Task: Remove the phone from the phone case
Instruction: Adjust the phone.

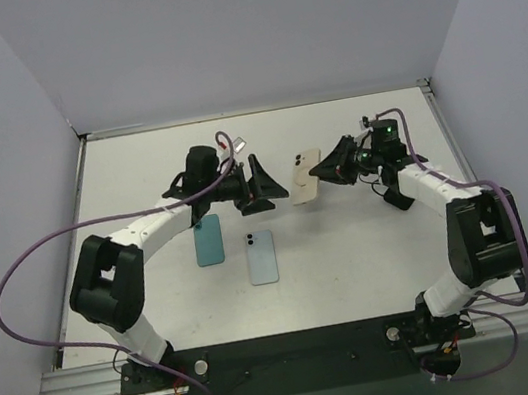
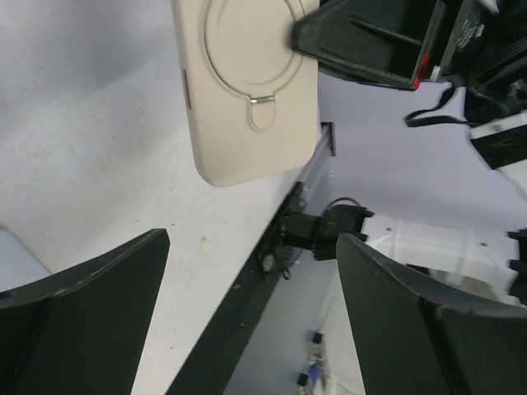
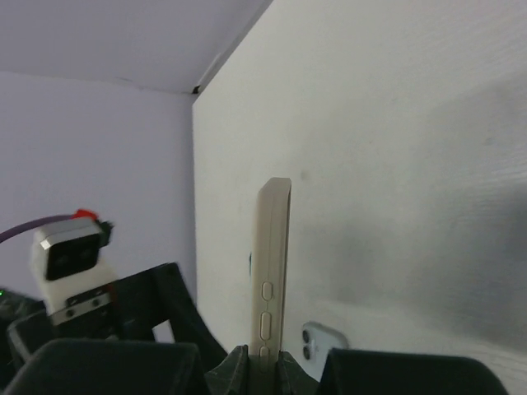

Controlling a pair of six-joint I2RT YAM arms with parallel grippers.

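You had the right gripper [image 1: 323,175] clamped on the beige phone case [image 1: 305,176] at centre frame, its long axis running up-and-down the picture, while your wide-open left gripper [image 1: 275,181] sat just left of it, facing its ringed back.

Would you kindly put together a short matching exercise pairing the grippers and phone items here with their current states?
Things:
1. beige case
2. light blue phone
3. left gripper
4. right gripper

States:
a. jaws wide open
b. pinched between two fingers
c. jaws shut
d. lying flat on the table

Pairs: 1-b, 2-d, 3-a, 4-c.
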